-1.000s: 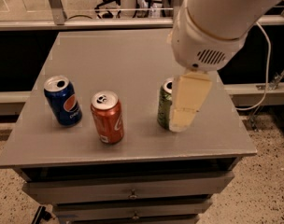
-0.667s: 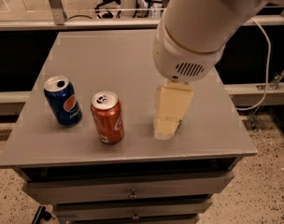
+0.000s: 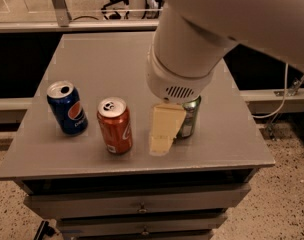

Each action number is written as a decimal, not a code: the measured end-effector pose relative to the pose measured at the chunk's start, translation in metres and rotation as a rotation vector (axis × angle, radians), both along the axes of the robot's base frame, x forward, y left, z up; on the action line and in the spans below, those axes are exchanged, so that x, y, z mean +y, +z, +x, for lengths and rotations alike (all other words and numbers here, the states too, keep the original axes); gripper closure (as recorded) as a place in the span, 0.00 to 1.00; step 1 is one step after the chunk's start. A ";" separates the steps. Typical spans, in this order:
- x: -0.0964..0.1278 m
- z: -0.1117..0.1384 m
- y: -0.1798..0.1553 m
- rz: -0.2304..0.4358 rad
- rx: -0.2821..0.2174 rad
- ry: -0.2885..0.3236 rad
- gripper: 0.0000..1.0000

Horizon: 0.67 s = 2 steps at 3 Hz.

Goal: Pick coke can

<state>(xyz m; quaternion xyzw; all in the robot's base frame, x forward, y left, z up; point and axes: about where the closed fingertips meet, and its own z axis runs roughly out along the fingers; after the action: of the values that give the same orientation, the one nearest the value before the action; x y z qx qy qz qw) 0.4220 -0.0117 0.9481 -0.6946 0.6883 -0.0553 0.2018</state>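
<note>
The coke can (image 3: 114,125) stands upright on the grey table (image 3: 92,59), near the front, left of centre. It is red-orange with white script and a silver top. My gripper (image 3: 162,141) hangs from the large white arm just right of the can, well above the table, a short gap away from it. Its cream-coloured finger covers part of the green can behind it.
A blue Pepsi can (image 3: 67,108) stands left of the coke can. A green can (image 3: 190,118) stands right of the gripper, partly hidden by it. The table's front edge is close below the cans. Drawers sit under the tabletop.
The arm and gripper have moved left, from over the green can toward the coke can. The green can shows again on the gripper's right. The cans have not moved.
</note>
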 end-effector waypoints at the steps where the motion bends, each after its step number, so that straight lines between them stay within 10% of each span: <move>1: -0.001 0.003 -0.011 0.031 -0.038 -0.027 0.00; 2: -0.008 0.009 -0.027 0.076 -0.044 -0.047 0.00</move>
<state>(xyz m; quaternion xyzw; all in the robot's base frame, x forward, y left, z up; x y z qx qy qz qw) 0.4309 -0.0202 0.9212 -0.6685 0.7015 -0.0493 0.2419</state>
